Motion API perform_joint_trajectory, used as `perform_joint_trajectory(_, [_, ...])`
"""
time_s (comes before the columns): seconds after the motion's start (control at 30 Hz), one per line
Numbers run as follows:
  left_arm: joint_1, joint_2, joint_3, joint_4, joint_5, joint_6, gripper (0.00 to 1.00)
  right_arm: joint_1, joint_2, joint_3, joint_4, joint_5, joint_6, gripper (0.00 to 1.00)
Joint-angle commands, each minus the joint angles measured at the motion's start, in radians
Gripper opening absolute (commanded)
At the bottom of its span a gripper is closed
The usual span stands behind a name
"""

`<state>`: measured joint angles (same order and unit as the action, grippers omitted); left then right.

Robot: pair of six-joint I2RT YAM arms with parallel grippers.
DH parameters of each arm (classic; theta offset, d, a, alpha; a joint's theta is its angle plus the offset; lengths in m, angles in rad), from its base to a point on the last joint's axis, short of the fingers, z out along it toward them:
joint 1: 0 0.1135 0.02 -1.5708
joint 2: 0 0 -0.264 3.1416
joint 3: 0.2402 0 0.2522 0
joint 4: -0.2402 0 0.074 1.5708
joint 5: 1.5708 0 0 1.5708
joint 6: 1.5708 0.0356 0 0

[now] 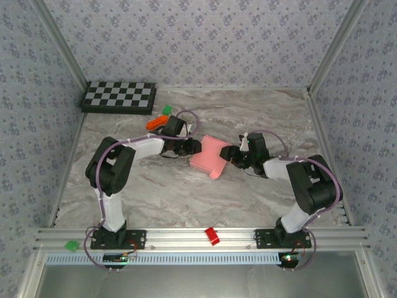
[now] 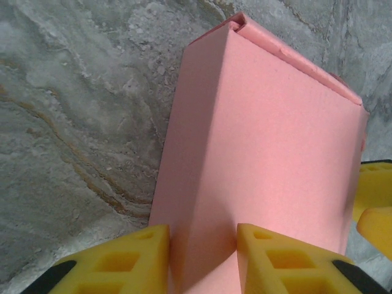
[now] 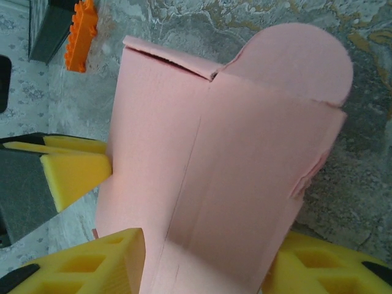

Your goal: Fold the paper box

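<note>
paper box (image 1: 208, 156): I see pink thin card, opened up into a box with thick sides; a rounded flap (image 3: 300, 61) sticks out at one end.
place: right of the chessboard (image 1: 119, 97), nearer to the arms.
left gripper (image 2: 202, 260): clamped on one end of the box.
right gripper (image 3: 208, 266): I see it closing on the opposite end.
</note>
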<state>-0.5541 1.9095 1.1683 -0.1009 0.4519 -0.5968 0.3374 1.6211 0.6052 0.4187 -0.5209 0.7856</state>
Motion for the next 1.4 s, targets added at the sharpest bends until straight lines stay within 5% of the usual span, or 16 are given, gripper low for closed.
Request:
perform_joint_trajectory(0.0, [0.000,0.002,0.002,0.022,0.015,-0.020,0.29,0.021,0.021,0.005,0.047,-0.055,-0.004,0.48])
perform_joint_trajectory(0.63, [0.002,0.021,-0.016,0.029,0.032,-0.053,0.29,0.052,0.001,0.039,0.136,-0.090,0.016,0.41])
perform_joint_trajectory(1.37, [0.003,0.011,-0.046,0.099,0.060,-0.114,0.37,0.086,-0.034,0.172,-0.007,-0.061,-0.027,0.40])
